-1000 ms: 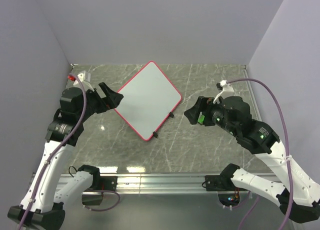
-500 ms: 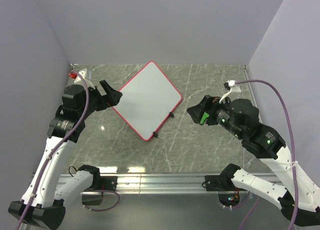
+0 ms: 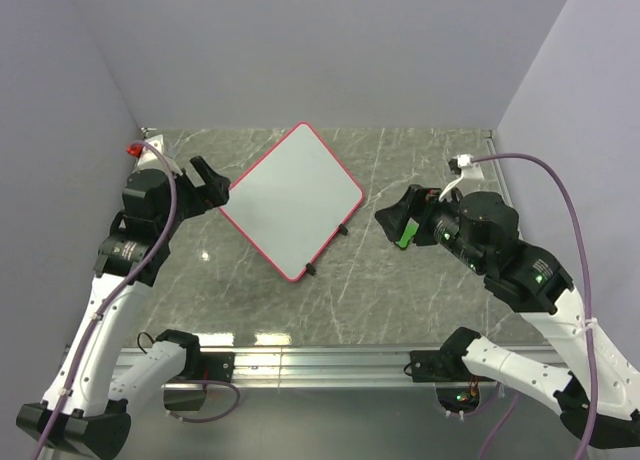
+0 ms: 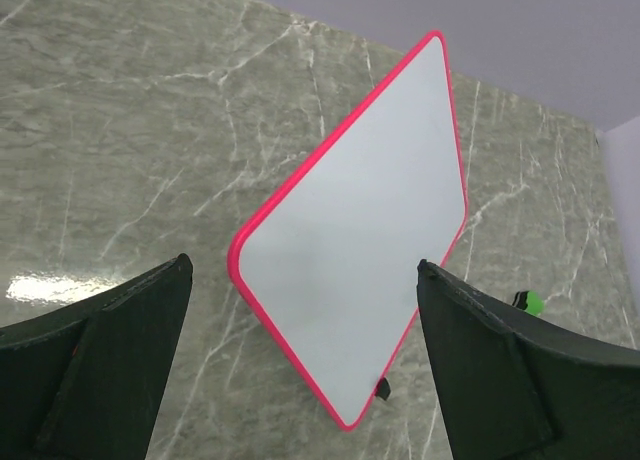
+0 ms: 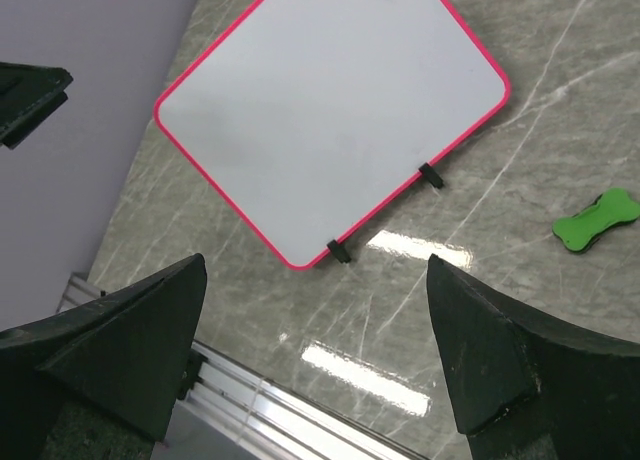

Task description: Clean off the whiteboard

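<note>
- Your left gripper (image 3: pixel 212 187) has backed off leftward since a second ago; it now sits just off the whiteboard's (image 3: pixel 292 200) left corner, jaws wide, holding nothing
- Your right gripper (image 3: pixel 396 220) has shifted slightly right, jaws spread, empty, over the green block (image 5: pixel 596 220)
- Whiteboard unmoved, diamond-wise on the table (image 3: pixel 400 290), surface clean
- Both arms elbow-bent, wrists aimed inward at the board

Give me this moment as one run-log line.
whiteboard: lying on table, no marks visible | left gripper: open, empty | right gripper: open, empty | green eraser: on table, apart from whiteboard
</note>
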